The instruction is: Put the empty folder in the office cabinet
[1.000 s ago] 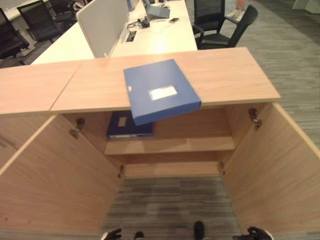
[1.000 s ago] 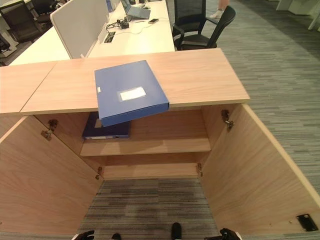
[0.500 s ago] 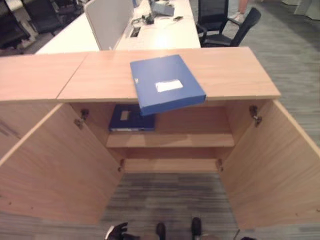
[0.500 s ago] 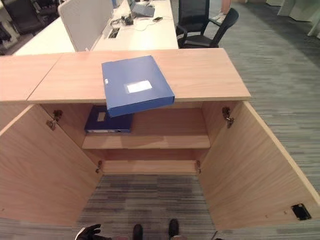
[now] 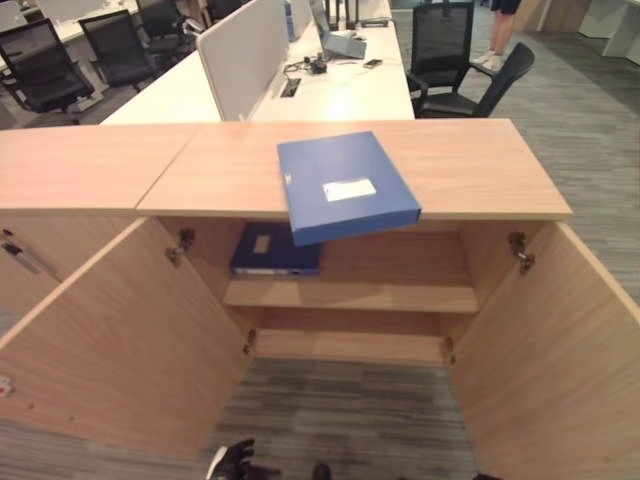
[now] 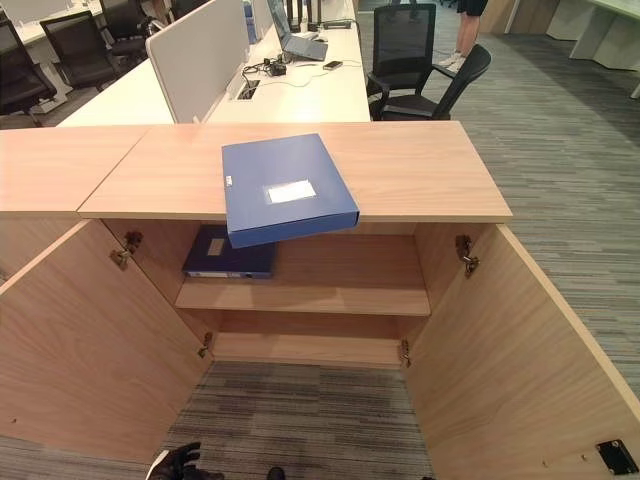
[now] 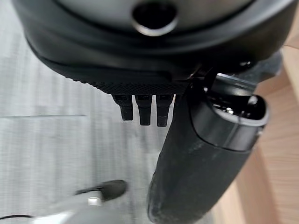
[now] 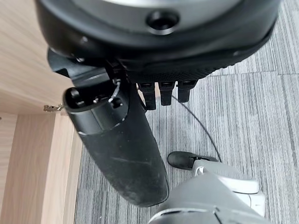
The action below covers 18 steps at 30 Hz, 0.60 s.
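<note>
A blue box folder [image 5: 348, 188] lies flat on the wooden cabinet top [image 5: 480, 170], its near corner hanging over the front edge. Both cabinet doors stand wide open. Inside, a second blue folder [image 5: 275, 250] lies flat at the left end of the upper shelf [image 5: 400, 296]. My left hand [image 5: 232, 462] hangs low over the carpet, far below the folder, fingers relaxed and holding nothing. In the left wrist view my left hand [image 7: 142, 109] is empty. My right hand [image 8: 161, 91] hangs over the carpet beside the right door, open and empty.
The left door [image 5: 120, 340] and the right door [image 5: 560, 360] stick out towards me on either side. Grey carpet [image 5: 340, 420] lies between them. Behind the cabinet are white desks [image 5: 330, 90], office chairs [image 5: 470, 80] and a person's legs [image 5: 500, 25].
The whole picture has shifted because the camera moved. The folder stays where it was on the cabinet top. My left hand sits slightly higher against the bottom edge than a second ago.
</note>
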Motion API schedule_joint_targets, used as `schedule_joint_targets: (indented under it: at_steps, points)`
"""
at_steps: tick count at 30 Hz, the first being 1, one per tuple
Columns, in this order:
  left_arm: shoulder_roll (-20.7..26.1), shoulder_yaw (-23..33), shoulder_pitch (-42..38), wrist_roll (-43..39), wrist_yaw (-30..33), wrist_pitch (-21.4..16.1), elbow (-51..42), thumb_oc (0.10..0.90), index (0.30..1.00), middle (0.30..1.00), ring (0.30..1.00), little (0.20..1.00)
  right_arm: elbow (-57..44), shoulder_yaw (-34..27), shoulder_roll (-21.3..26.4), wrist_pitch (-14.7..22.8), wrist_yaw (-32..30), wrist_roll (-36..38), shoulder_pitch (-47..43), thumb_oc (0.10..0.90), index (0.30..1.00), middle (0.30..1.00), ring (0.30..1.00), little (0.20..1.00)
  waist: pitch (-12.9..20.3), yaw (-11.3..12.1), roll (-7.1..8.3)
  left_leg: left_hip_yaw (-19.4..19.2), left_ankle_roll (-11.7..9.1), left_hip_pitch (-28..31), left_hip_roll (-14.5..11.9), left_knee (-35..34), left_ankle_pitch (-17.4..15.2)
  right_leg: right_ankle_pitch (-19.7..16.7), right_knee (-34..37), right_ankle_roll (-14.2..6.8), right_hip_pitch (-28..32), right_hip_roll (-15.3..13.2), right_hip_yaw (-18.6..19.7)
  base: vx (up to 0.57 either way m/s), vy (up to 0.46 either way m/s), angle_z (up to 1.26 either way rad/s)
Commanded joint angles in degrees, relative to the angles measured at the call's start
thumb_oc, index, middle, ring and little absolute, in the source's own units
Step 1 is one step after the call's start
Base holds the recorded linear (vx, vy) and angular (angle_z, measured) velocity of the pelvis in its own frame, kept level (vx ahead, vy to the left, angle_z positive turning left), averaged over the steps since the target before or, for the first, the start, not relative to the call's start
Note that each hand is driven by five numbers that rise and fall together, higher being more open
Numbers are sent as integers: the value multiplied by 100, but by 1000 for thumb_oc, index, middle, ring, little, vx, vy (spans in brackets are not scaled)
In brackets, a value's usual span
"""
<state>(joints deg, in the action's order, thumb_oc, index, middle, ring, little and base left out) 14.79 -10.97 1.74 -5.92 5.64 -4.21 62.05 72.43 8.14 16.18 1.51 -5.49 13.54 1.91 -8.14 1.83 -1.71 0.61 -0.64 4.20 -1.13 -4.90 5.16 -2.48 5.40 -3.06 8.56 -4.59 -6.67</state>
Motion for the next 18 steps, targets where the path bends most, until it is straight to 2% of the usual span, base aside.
schedule_joint_targets:
  at_steps: [1, 2, 3, 4, 6, 8, 9, 13, 18]
  points:
    - [593, 115, -606, 154, 518, -403, -602, 800, 900, 900, 900, 900, 76, -60, 242, 134, -107, -65, -149, 800, 900, 900, 900, 900, -51, 142, 204, 97, -414, 156, -268, -10, -467, 680, -252, -348, 146, -150, -34, -49, 3, 5]
    - [728, 169, -595, 348, 785, -428, -1134, 800, 900, 900, 900, 900, 63, -88, 229, 175, -157, -69, -140, 800, 900, 900, 900, 900, -53, 174, 233, 111, -413, 102, -272, -10, -404, 607, -251, -356, 86, -148, -42, -59, -19, 5]
    - [929, 258, -449, 815, 1244, -454, -2098, 800, 900, 900, 900, 900, 41, -135, 177, 247, -268, -67, -130, 800, 900, 900, 900, 900, -74, 243, 297, 131, -421, 78, -276, -10, -405, 590, -228, -385, 79, -153, -60, -15, -36, 5]
    - [1000, 325, -307, 1103, 1453, -433, -2569, 800, 900, 900, 900, 900, 23, -156, 144, 285, -333, -89, -108, 800, 900, 900, 900, 900, -67, 274, 338, 144, -429, 109, -276, -10, -479, 640, -194, -398, 132, -159, -70, -5, -44, 3]
    - [1122, 448, -123, 1810, 1932, -414, -3308, 800, 900, 900, 900, 900, 1, -205, 111, 343, -433, -148, -77, 800, 900, 900, 900, 900, -75, 324, 384, 162, -432, 72, -282, -10, -424, 580, -183, -410, 109, -157, -87, -15, -5, 1]
    - [1121, 455, -101, 1819, 1931, -401, -3328, 800, 900, 900, 900, 900, 2, -198, 108, 343, -435, -150, -70, 800, 900, 900, 900, 900, -58, 320, 393, 163, -437, 105, -280, -10, -497, 635, -164, -413, 150, -159, -87, 28, -9, 6]
    - [1258, 592, -2, 2586, 2362, -298, -3859, 800, 900, 900, 900, 900, -27, -205, 77, 372, -462, -197, -38, 800, 900, 900, 900, 900, -59, 351, 424, 149, -441, 74, -290, -10, -442, 575, -151, -418, 129, -157, -88, 15, -9, 5]
    - [1405, 1149, -53, 3534, 3079, 10, -4711, 800, 900, 900, 900, 900, -88, -136, -19, 342, -465, -159, 25, 800, 900, 900, 900, 900, -20, 356, 452, 119, -467, 110, -302, -10, -486, 572, -88, -412, 194, -155, -75, 4, -1, -1]
    - [1700, 1376, -224, 4148, 3269, 211, -5153, 800, 900, 900, 900, 900, -119, -73, -51, 331, -405, -68, 54, 800, 900, 900, 900, 900, -4, 334, 431, 117, -482, 146, -313, -10, -506, 581, -84, -410, 225, -153, -67, 0, 0, 0]
